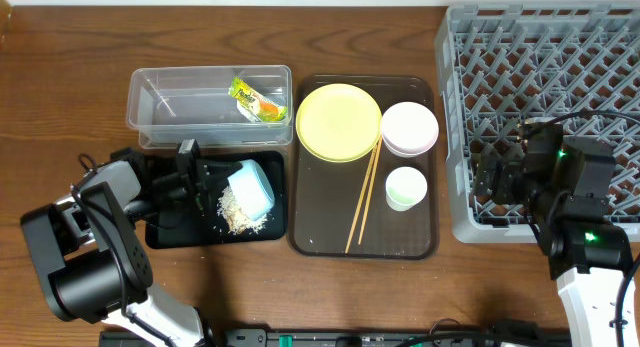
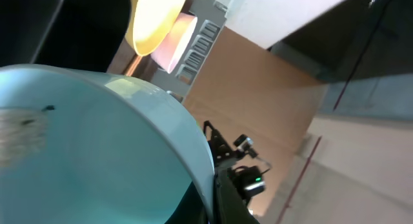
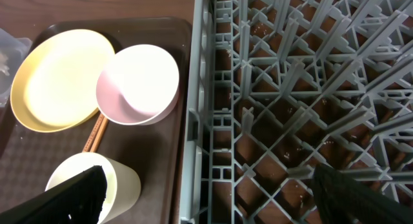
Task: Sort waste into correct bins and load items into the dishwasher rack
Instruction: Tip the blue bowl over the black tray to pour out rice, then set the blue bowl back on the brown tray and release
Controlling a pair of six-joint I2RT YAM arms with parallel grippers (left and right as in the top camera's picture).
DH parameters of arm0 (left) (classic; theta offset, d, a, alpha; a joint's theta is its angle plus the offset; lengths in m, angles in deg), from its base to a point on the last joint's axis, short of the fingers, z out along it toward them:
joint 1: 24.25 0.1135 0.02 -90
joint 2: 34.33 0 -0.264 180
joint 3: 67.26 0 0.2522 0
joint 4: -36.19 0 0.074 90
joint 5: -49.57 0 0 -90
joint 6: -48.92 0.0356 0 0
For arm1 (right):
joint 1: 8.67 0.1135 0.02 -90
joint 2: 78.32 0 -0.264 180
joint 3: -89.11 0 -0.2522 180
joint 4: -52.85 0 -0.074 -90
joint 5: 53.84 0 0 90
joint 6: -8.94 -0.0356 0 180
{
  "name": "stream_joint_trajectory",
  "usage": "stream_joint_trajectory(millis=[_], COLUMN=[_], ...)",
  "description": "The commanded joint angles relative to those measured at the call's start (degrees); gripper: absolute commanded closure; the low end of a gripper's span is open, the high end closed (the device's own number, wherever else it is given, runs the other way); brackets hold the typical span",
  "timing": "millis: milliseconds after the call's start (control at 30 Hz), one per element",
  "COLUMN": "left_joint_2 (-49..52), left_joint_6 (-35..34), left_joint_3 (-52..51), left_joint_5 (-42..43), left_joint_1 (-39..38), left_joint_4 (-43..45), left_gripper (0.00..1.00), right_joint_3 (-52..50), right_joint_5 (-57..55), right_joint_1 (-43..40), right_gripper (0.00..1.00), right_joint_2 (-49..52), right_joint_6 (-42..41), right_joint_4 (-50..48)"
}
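Observation:
My left gripper (image 1: 222, 179) is shut on the light blue bowl (image 1: 251, 188), tipped on its side over the shallow black bin (image 1: 170, 232). A whitish pile of food scraps (image 1: 237, 212) lies in that bin under the bowl. The bowl fills the lower left of the left wrist view (image 2: 97, 153). The green, yellow and orange wrapper (image 1: 253, 99) lies in the clear bin (image 1: 165, 109). The yellow plate (image 1: 338, 121), pinkish-white bowl (image 1: 409, 128), white cup (image 1: 406, 188) and chopsticks (image 1: 363, 198) sit on the brown tray. My right gripper (image 1: 497, 177) is open over the grey rack's (image 1: 545, 77) left edge. The napkin is partly under the wrapper.
The dark brown tray (image 1: 320, 237) lies between the bins and the rack. In the right wrist view the rack wall (image 3: 193, 121) runs down the middle, with the cup (image 3: 122, 179), pink bowl (image 3: 137, 84) and plate (image 3: 58, 79) to its left.

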State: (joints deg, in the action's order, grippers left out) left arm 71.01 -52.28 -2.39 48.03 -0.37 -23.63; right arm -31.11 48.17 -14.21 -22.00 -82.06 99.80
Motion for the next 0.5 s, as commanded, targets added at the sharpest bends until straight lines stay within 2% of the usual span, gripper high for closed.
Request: stream_joint_trajectory(millis=[0, 133, 200, 333, 467], left_joint_2=[0.2, 0.2, 0.2, 0.2, 0.2], left_joint_6=[-6.9, -6.7, -4.0, 5.7, 14.8], left_joint_3=[-0.2, -0.2, -0.2, -0.2, -0.2], left_joint_5=[1.7, 1.7, 1.7, 1.7, 1.7], left_joint_1=[1.1, 2.2, 2.8, 3.0, 3.0], left_joint_4=[-0.1, 0.5, 2.8, 8.6, 9.3], left_gripper=[0.94, 0.94, 0.94, 0.94, 0.94], right_joint_3=[1.1, 1.1, 1.1, 1.1, 1.1], right_joint_5=[0.3, 0.3, 0.3, 0.3, 0.3], right_joint_1=[0.6, 0.6, 0.6, 0.6, 0.6], right_gripper=[0.01, 0.01, 0.01, 0.01, 0.01], right_joint_2=[-0.2, -0.2, -0.2, -0.2, -0.2], right_joint_6=[0.6, 0.6, 0.6, 0.6, 0.6], right_joint_4=[0.0, 0.0, 0.0, 0.1, 0.1])
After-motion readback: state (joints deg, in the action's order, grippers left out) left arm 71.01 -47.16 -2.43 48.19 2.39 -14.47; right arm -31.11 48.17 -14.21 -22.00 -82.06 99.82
